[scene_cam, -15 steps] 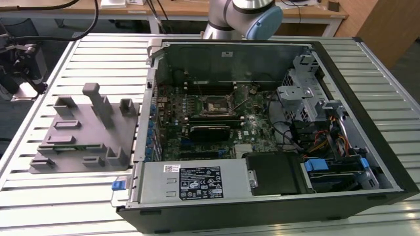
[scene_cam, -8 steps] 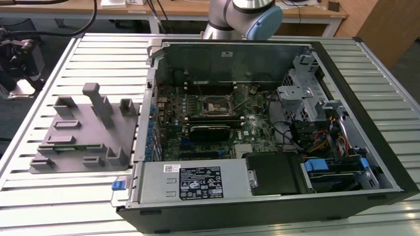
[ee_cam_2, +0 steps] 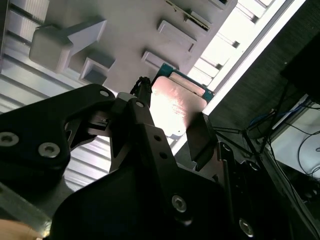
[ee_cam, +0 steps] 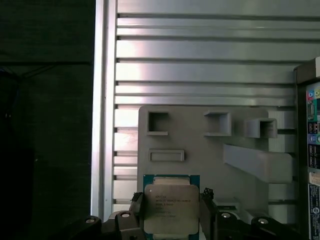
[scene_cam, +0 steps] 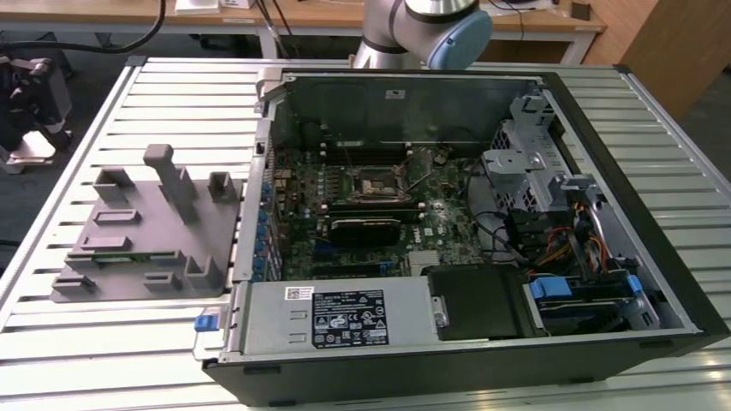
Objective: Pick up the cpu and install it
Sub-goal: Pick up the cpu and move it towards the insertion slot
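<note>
Shiny silvery metal cpu point(ee_cam: 171, 206)

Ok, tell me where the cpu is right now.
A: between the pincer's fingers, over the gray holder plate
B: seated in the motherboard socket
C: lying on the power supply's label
A: in the first wrist view the cpu sits between the two fingers of the pincer, which press against its opposite edges, with the gray holder plate behind it.
</note>
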### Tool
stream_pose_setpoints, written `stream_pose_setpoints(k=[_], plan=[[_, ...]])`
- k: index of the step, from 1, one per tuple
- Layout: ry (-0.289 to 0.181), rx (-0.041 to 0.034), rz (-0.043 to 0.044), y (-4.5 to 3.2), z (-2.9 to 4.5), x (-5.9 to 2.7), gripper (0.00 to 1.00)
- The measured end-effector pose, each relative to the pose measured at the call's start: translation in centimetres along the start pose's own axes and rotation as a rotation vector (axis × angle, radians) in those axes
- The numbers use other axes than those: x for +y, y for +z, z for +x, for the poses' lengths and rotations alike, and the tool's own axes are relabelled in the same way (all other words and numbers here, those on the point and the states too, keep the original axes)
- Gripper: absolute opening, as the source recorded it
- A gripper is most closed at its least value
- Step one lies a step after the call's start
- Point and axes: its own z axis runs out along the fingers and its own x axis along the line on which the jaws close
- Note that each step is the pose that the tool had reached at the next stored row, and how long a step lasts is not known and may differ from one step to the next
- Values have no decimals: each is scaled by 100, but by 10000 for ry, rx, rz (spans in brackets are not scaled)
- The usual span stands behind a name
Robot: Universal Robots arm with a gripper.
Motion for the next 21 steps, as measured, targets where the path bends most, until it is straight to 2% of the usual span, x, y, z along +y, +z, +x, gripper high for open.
stream_pose_setpoints(k=[21], plan=[[-1,-8,0,-317,-3,57,53]])
